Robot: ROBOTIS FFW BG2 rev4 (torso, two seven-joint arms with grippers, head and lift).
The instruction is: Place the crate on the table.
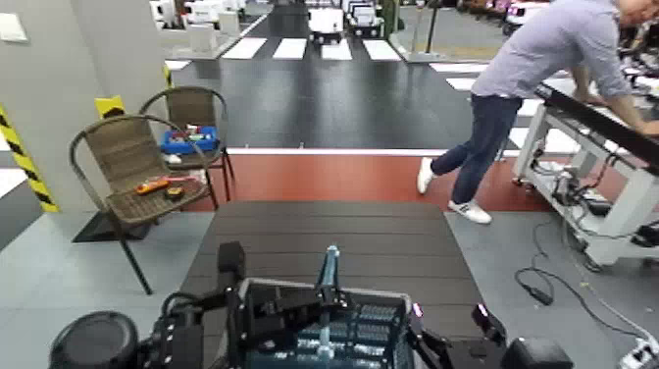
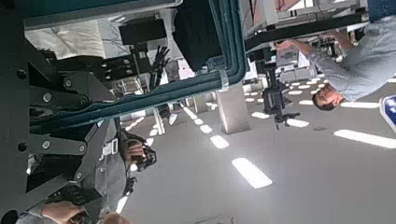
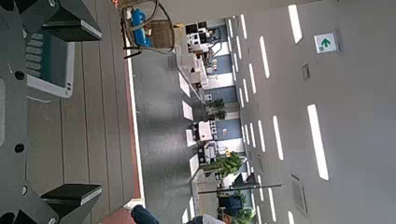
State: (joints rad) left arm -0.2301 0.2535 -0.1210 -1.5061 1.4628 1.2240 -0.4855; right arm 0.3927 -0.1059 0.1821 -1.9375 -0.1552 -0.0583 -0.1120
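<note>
Head view showed my left gripper (image 1: 257,312) over the crate's middle and right gripper (image 1: 431,343) beside the crate's right side at bottom centre, over the counter's (image 1: 324,240) near edge. The left set of fingers was closed, the right set open.

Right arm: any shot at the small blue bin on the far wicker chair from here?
Probably not. The right gripper is down at the crate by the table's near edge; the blue bin sits beyond its far-left corner.

crate (image 1: 378,329): lattice plastic | table (image 1: 333,245): matt dark slats | chairs (image 1: 132,162): wicker
</note>
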